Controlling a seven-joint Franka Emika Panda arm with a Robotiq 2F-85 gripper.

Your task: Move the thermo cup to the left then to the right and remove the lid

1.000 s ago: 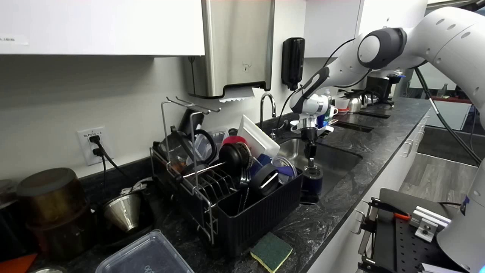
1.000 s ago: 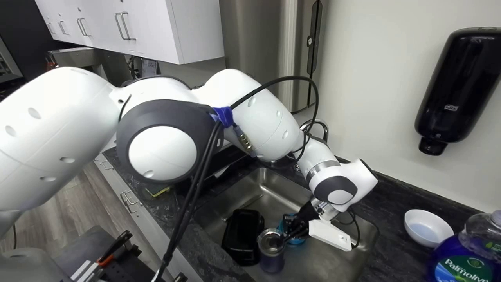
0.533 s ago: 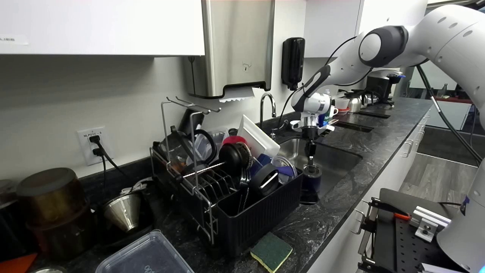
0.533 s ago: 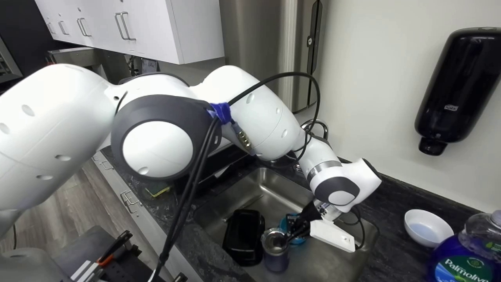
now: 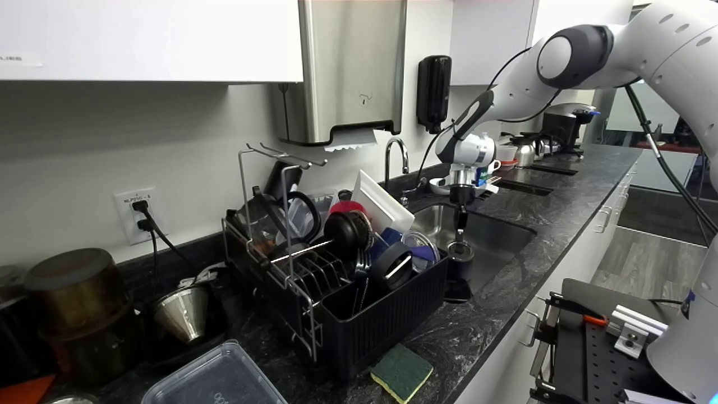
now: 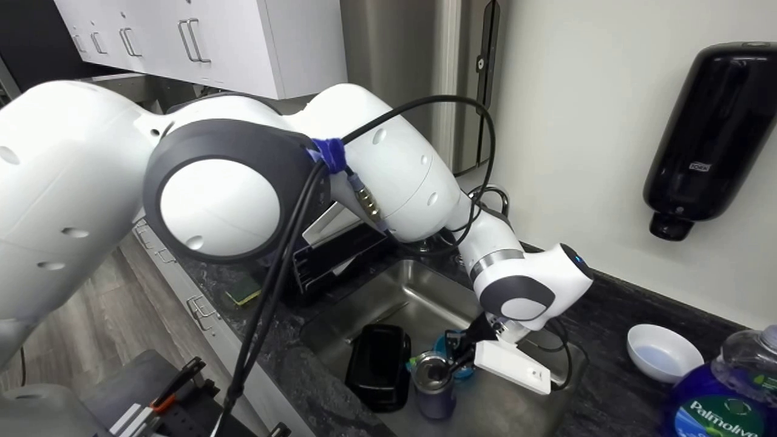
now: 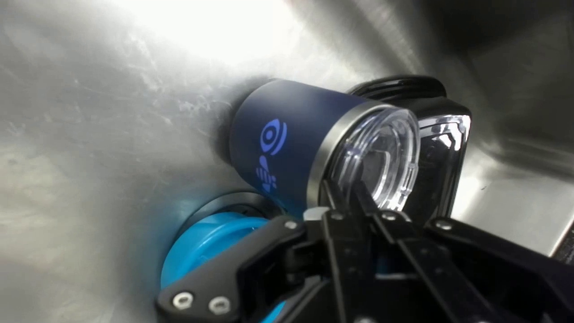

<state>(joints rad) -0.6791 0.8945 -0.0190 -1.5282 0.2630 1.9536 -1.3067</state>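
Note:
The dark navy thermo cup stands in the metal sink, its steel rim and printed logo visible in the wrist view. A clear lid is seated in its mouth. My gripper is shut, with its fingertips overlapping the lid's near edge; whether they pinch that edge or only press on it, I cannot tell. An exterior view has the gripper at one side of the rim of the cup. From elsewhere, the gripper points down onto the cup, whose base is hidden.
Also in the sink are a glossy black container close to the cup and a bright blue item under the gripper. A loaded black dish rack and a sponge flank it. A soap bottle and white bowl are on the counter.
The thermo cup and gripper have shifted together a short way, leaving a little more space to the black container. The arm's elbow has risen. The jaws look the same.

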